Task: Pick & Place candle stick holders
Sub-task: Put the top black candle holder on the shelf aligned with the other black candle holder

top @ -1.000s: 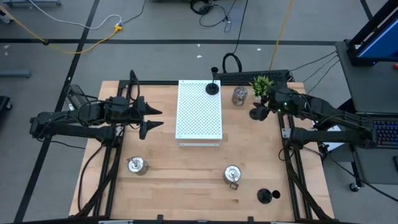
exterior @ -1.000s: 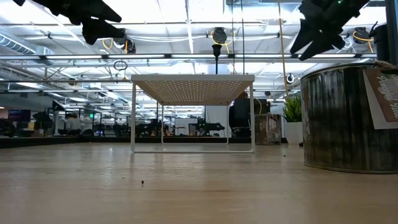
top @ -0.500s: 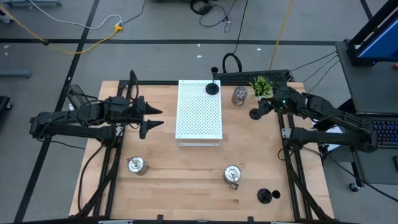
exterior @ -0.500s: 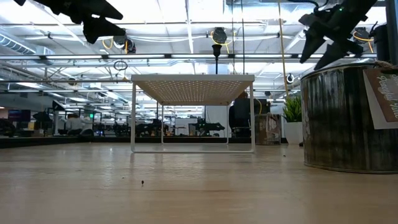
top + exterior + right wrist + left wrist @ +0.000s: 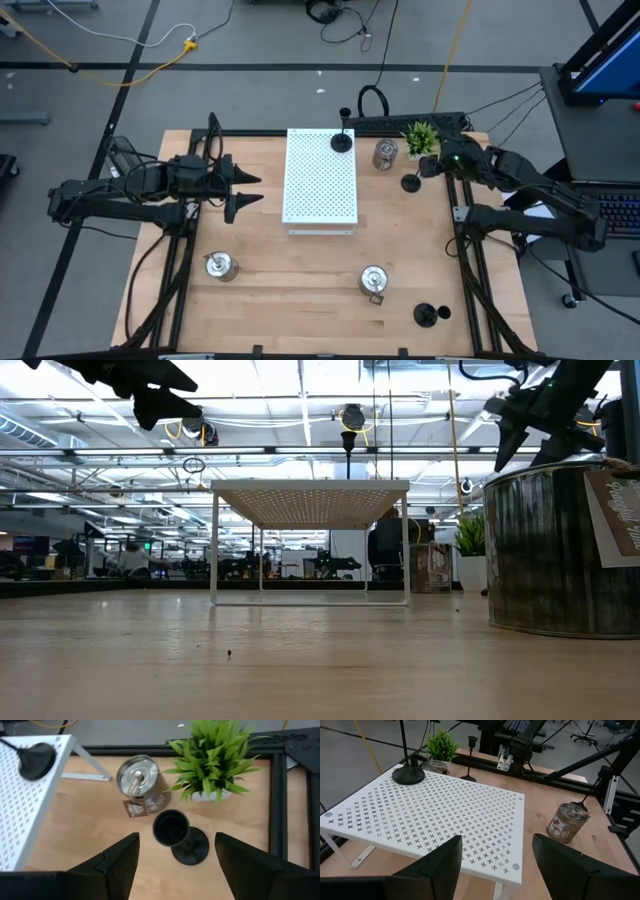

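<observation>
We see the right gripper (image 5: pixel 432 168) hanging over the far right part of the wooden surface (image 5: pixel 300 270), its two fingers (image 5: pixel 107 860) spread apart with nothing between them. Directly below that gap stands a black candle stick holder (image 5: pixel 177 836), upright on its round base, its cup facing up toward the gripper. In the high view that same holder (image 5: pixel 410 182) sits just off the gripper's tip, apart from it. Just beyond it from the gripper stands a silver tin, and beside that, close to the gripper's arm, a small green plant (image 5: pixel 214 757).

The left gripper (image 5: pixel 243 190) waits at the left side, level with the white perforated board (image 5: pixel 320 180), its fingers (image 5: pixel 432 867) likewise parted and empty. Ahead of it lies the board's top, and at the board's far corner from this gripper stands another black holder (image 5: pixel 408 772), on the board itself. Past the board's far edge the thin black holder (image 5: pixel 469 757) below the right gripper rises from the surface. To the side of the board as the left gripper faces it, a second silver tin (image 5: pixel 566 822) rests on the wood.

Nearer the front edge, well apart from both grippers, we find a third silver tin (image 5: pixel 220 265) on the left gripper's side and the last black holder (image 5: pixel 430 315) toward the front right corner.
</observation>
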{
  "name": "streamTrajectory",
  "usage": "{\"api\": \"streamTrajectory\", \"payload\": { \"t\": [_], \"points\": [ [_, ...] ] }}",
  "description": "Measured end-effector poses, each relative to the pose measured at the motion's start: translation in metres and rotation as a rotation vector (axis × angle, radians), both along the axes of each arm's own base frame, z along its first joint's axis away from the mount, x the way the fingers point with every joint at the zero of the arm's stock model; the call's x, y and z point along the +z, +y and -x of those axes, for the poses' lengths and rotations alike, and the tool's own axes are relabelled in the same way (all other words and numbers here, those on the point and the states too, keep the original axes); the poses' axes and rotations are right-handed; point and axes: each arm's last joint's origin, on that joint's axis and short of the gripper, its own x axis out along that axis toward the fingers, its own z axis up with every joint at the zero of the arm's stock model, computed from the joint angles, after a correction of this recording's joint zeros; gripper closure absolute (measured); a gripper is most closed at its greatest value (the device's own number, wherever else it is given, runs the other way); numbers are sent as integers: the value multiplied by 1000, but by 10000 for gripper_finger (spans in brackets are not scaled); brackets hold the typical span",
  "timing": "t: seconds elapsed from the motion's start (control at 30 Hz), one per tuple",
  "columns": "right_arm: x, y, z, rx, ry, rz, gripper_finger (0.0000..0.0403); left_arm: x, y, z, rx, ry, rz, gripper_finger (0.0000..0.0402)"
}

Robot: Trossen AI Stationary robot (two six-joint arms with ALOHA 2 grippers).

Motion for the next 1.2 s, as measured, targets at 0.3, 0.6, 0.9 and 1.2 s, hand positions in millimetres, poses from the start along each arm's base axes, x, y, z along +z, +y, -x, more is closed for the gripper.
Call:
{"api": "streamTrajectory", "payload": {
  "t": [0.3, 0.6, 0.9, 1.2],
  "points": [
    [-8, -8, -3, -52, 51, -76, 151, 0, 0, 0, -7, 3, -21, 153],
    [-16, -20, -13, -82, 81, -129, 151, 0, 0, 0, -5, 2, -11, 153],
    [-25, -32, -18, -118, 140, -166, 151, 0, 0, 0, -5, 3, -11, 153],
    [-34, -44, -24, -101, 155, -253, 163, 0, 0, 0, -5, 3, -11, 153]
  ]
}}
